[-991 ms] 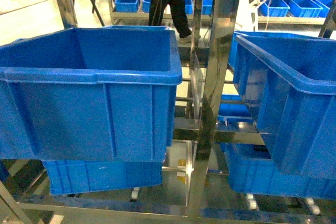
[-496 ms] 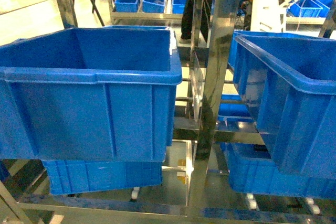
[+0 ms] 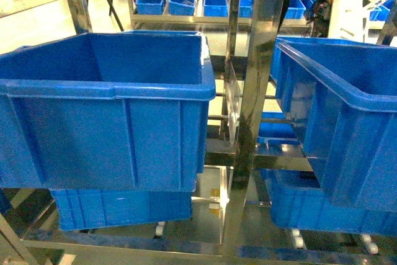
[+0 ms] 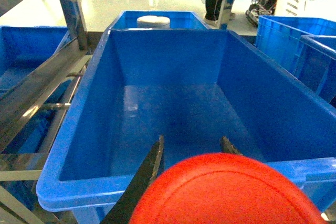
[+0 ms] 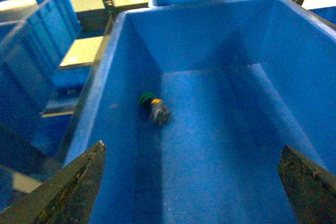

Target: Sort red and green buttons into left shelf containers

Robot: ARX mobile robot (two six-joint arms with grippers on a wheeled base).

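The red button's cap [image 4: 226,192] fills the bottom of the left wrist view, and my left gripper [image 4: 192,139] is shut on it. It hangs over the near rim of a large blue shelf container [image 4: 79,129] whose floor looks bare. In the right wrist view my right gripper [image 5: 192,147] stands wide open above another deep blue container [image 5: 113,51]. The green button [image 5: 152,106] lies on its side on that container's floor, near the left wall. The head view shows two big blue containers, one left [image 3: 111,88] and one right [image 3: 335,79], but no gripper.
A shiny steel shelf post [image 3: 257,91] stands between the two big bins. Lower bins [image 3: 118,206] sit on the shelf below. A white round lid [image 4: 153,21] rests in the bin behind the left container. Rows of small blue bins [image 3: 186,1] line the far racks.
A person in dark trousers in the background has walked to the right. The bins and shelf have not moved.
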